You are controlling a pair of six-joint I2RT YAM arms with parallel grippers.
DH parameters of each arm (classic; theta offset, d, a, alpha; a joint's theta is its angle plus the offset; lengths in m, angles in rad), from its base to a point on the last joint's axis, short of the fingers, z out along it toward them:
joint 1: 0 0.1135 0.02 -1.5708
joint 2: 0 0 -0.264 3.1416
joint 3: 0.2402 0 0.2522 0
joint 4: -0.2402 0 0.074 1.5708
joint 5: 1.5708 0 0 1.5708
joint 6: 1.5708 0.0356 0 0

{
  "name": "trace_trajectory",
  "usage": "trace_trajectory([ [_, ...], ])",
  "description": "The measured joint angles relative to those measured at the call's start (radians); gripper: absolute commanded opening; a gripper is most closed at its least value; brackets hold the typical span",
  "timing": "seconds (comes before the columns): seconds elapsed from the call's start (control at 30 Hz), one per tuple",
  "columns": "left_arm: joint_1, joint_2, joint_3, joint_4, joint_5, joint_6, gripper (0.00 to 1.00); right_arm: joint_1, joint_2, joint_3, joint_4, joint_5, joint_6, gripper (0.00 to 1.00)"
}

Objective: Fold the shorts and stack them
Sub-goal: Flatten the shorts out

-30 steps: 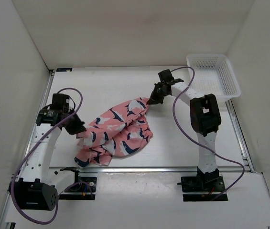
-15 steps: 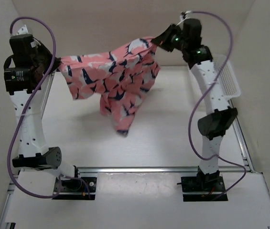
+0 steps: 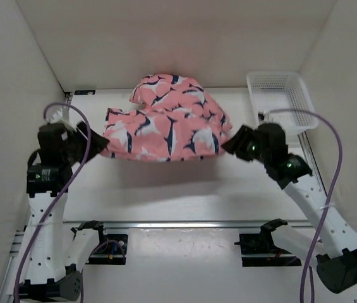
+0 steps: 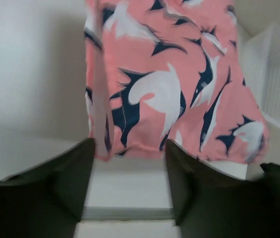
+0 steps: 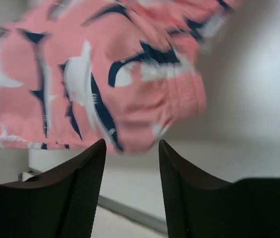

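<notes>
The salmon-pink shorts (image 3: 165,123) with navy-and-white whale shapes are spread wide and billowed above the back half of the table, between the two arms. Their near hem ends just beyond both sets of fingertips. My left gripper (image 3: 100,149) stands open at the hem's left corner, and in the left wrist view the left gripper (image 4: 130,148) has only table between its fingers, with the shorts (image 4: 174,84) just past them. My right gripper (image 3: 230,144) stands open at the right corner. The right wrist view shows the right gripper (image 5: 131,145) empty too, the blurred shorts (image 5: 100,84) just ahead.
A white mesh basket (image 3: 284,100) stands at the table's back right corner, also seen as the basket (image 4: 273,84) to the right of the shorts. White walls close in the left, right and back. A metal rail (image 3: 197,223) runs across the near edge.
Both arms lifted the shorts high off the table, then swung down and outward. Both grippers have opened and let go of the fabric, which now spreads out in the air.
</notes>
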Motion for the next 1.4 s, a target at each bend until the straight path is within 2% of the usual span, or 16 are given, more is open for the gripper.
trace_trajectory([
  [0.07,-0.007,-0.055,-0.170,-0.020,0.019,-0.032,0.79,0.000,-0.071,-0.173,-0.095,0.062,0.076,0.56],
  [0.13,-0.008,-0.054,-0.282,-0.049,0.021,-0.069,0.70,-0.003,-0.140,-0.296,-0.204,0.109,0.148,0.56],
  [0.2,-0.007,-0.001,-0.315,-0.093,-0.002,-0.093,0.59,-0.010,-0.203,-0.345,-0.291,0.133,0.204,0.56],
  [0.23,-0.006,0.034,-0.313,-0.110,-0.017,-0.101,0.47,-0.012,-0.225,-0.346,-0.314,0.139,0.224,0.55],
  [0.27,-0.006,0.068,-0.308,-0.119,-0.037,-0.108,0.43,-0.014,-0.239,-0.345,-0.317,0.145,0.238,0.55],
  [0.33,-0.005,0.125,-0.293,-0.137,-0.073,-0.113,0.42,-0.016,-0.242,-0.340,-0.320,0.144,0.262,0.55],
  [0.43,-0.004,0.169,-0.296,-0.138,-0.091,-0.116,0.63,-0.016,-0.207,-0.337,-0.320,0.116,0.294,0.56],
  [0.53,-0.004,0.172,-0.354,-0.109,-0.083,-0.120,0.76,-0.016,-0.177,-0.362,-0.296,0.065,0.335,0.60],
  [0.6,-0.004,0.181,-0.417,-0.096,-0.074,-0.125,0.78,-0.016,-0.182,-0.396,-0.282,0.034,0.361,0.64],
  [0.7,-0.007,0.231,-0.475,-0.074,-0.048,-0.133,0.91,-0.021,-0.190,-0.448,-0.256,0.005,0.382,0.67],
  [0.87,-0.014,0.349,-0.484,0.002,-0.027,-0.146,0.91,-0.034,-0.107,-0.471,-0.185,-0.036,0.386,0.67],
  [1.0,-0.024,0.461,-0.484,0.064,-0.018,-0.150,0.81,-0.049,-0.020,-0.472,-0.115,-0.039,0.375,0.67],
  [1.13,-0.048,0.541,-0.483,0.103,-0.015,-0.151,0.31,-0.095,0.086,-0.471,-0.030,-0.039,0.355,0.67],
  [1.17,-0.051,0.553,-0.483,0.110,-0.014,-0.154,0.11,-0.103,0.118,-0.470,-0.010,-0.039,0.351,0.67],
  [1.3,-0.057,0.570,-0.481,0.126,-0.012,-0.145,0.10,-0.114,0.272,-0.454,0.068,-0.035,0.325,0.63],
  [1.4,-0.057,0.568,-0.473,0.128,-0.013,-0.145,0.10,-0.110,0.367,-0.403,0.106,-0.035,0.299,0.56],
])
